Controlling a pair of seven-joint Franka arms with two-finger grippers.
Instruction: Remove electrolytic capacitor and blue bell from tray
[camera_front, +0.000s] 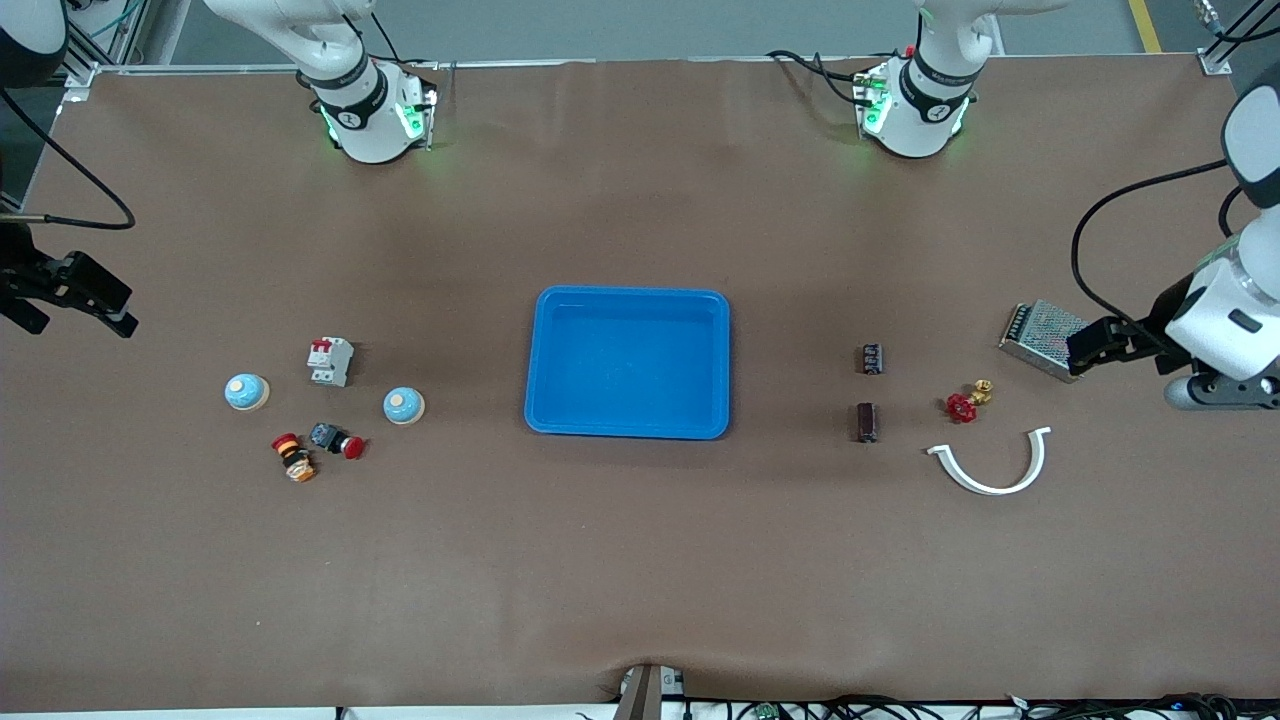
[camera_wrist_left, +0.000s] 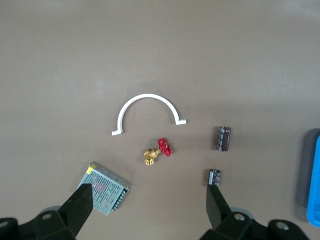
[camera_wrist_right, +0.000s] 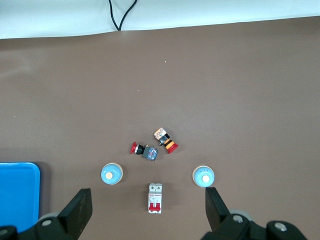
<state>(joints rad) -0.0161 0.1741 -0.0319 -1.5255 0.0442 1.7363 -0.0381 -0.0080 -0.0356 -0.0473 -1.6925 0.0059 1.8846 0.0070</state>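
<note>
Two dark capacitors (camera_front: 873, 358) (camera_front: 866, 421) lie between the blue tray (camera_front: 628, 300) and the left arm's end of the table; the left wrist view shows both capacitors (camera_wrist_left: 223, 138) (camera_wrist_left: 215, 176). Two light-blue bells (camera_front: 246, 391) (camera_front: 404, 405) sit toward the right arm's end, and both bells (camera_wrist_right: 111, 174) (camera_wrist_right: 203, 176) appear in the right wrist view. My left gripper (camera_front: 1095, 345) (camera_wrist_left: 149, 192) hangs open and empty over the metal power supply (camera_front: 1040, 335). Over the table edge at the right arm's end, my right gripper (camera_front: 85, 300) (camera_wrist_right: 147, 195) is up in the air, open and empty.
A white circuit breaker (camera_front: 330, 360) and two red push buttons (camera_front: 294, 457) (camera_front: 337, 440) lie among the bells. A red-handled brass valve (camera_front: 965, 403) and a white curved clip (camera_front: 990, 470) lie beside the capacitors, toward the left arm's end.
</note>
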